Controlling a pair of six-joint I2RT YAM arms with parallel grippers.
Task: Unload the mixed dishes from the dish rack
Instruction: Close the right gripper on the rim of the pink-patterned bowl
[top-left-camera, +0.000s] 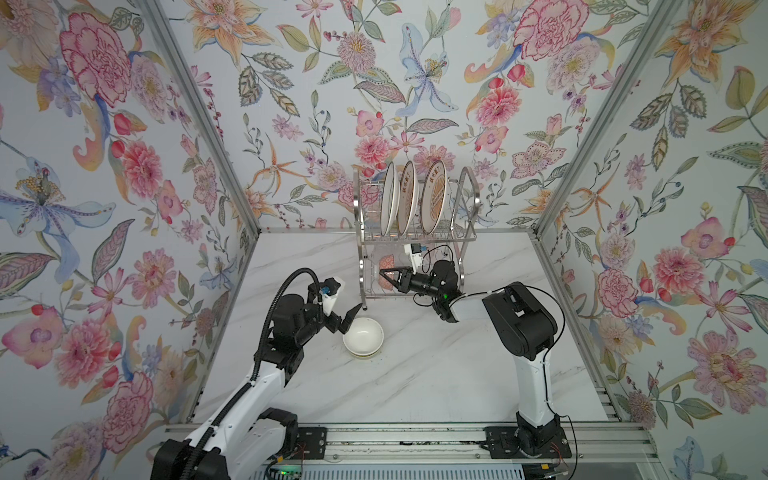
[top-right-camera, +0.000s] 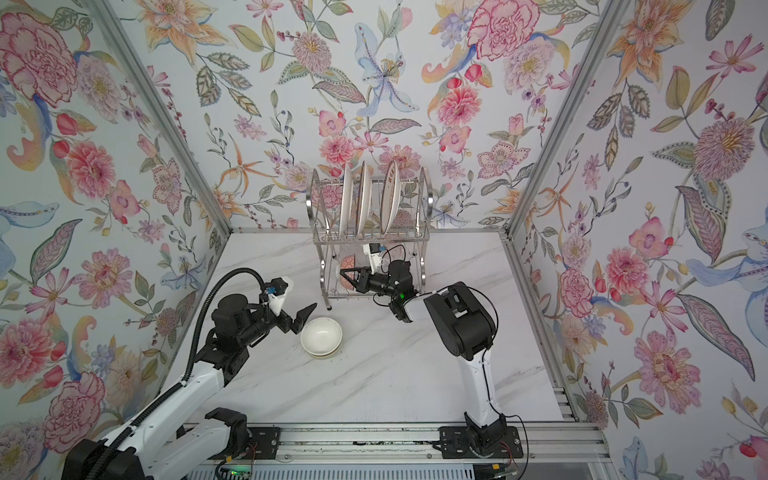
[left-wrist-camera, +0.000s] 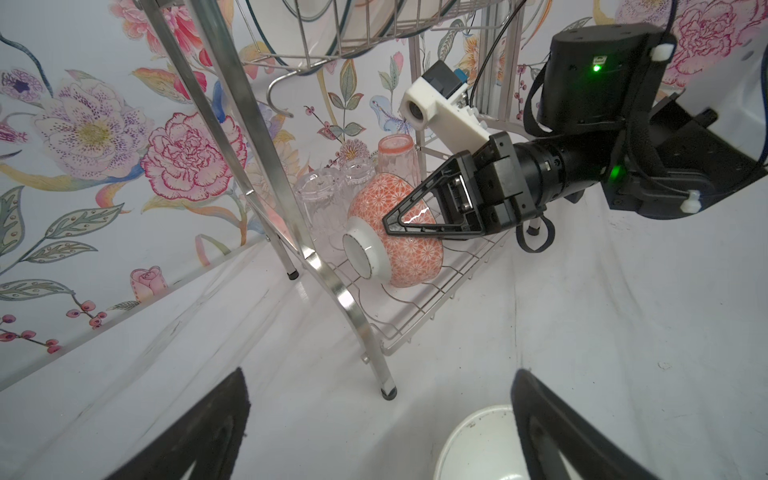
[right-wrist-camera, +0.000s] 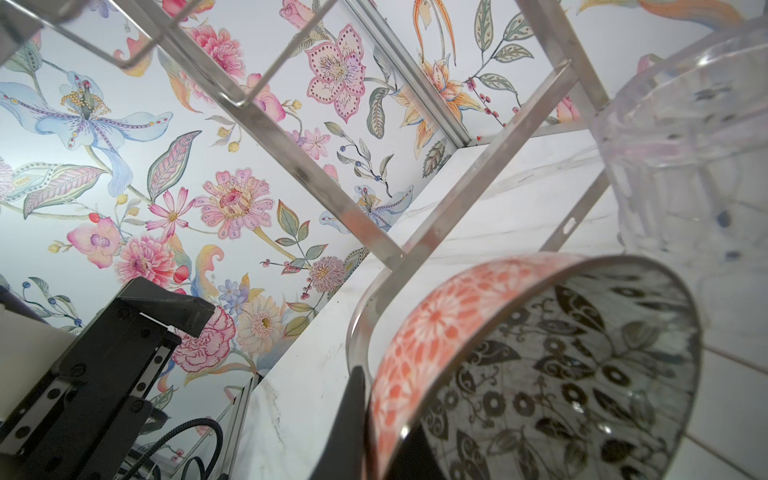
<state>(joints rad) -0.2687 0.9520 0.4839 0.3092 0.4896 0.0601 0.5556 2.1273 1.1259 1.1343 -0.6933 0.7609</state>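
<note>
Gripping the rim of an orange flower-patterned ceramic bowl (left-wrist-camera: 399, 257), the right pincer (left-wrist-camera: 392, 222) is clenched. The bowl lies on its side on the lower shelf of the two-tier steel wire dish rack (top-left-camera: 365, 274). Left pincer (top-left-camera: 348, 320) released, just beside a plain white bowl (top-left-camera: 365, 334) on the marble-look counter (top-left-camera: 415, 374). White sunburst plates (top-left-camera: 433, 203) stand upright on the top tier; their orange lettering is unreadable.

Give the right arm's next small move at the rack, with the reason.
Probably lift the orange patterned bowl slightly and draw it out of the dish rack. The right gripper is shut on its rim, the bowl lies tilted on the lower shelf, and clear cups stand close beside it.
</note>
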